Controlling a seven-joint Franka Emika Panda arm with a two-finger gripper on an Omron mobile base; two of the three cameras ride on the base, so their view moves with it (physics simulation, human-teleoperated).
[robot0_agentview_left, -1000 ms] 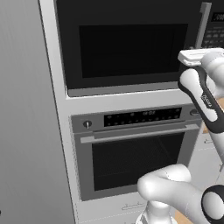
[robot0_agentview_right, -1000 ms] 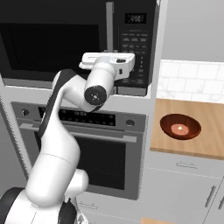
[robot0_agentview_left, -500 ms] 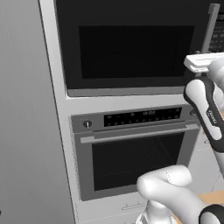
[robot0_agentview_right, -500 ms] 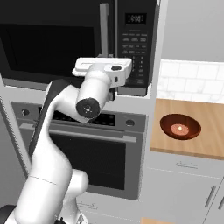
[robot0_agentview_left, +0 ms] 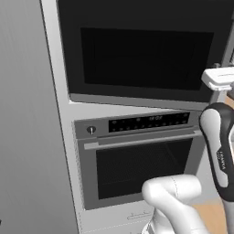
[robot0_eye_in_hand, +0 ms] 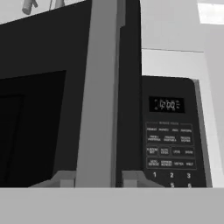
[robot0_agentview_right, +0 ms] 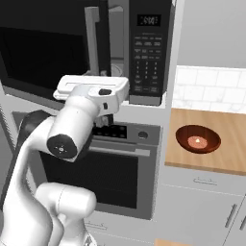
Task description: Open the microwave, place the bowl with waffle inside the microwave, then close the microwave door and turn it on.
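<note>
So the thing that matters here is the grey vertical handle of the microwave door. In the hand view it runs straight up from 6 o'clock to 12 o'clock, dead centre, its long axis upright in that view, and it rises right from between the two grey finger tips of the gripper at the bottom. So the claw sits around the base of the handle, fingers on either side. They look close to the handle, but I honestly can't tell whether they're clamped on it or a hair off it, so I'm not calling it.

In the right base view the door stands slightly ajar: there's a gap between the handle edge and the keypad panel, with a bit of grey interior showing. The hinge looks to be on the far side from the keypad, so my guess is the door needs to swing out further toward the robot and away from the panel, i.e. a pull roughly toward 9 o'clock as the hand view has it.

The microwave sits above the silver oven.

The bowl with the waffle inside is on the wooden counter, at about 4 o'clock from the hand in the right base view, well apart from it.
</note>
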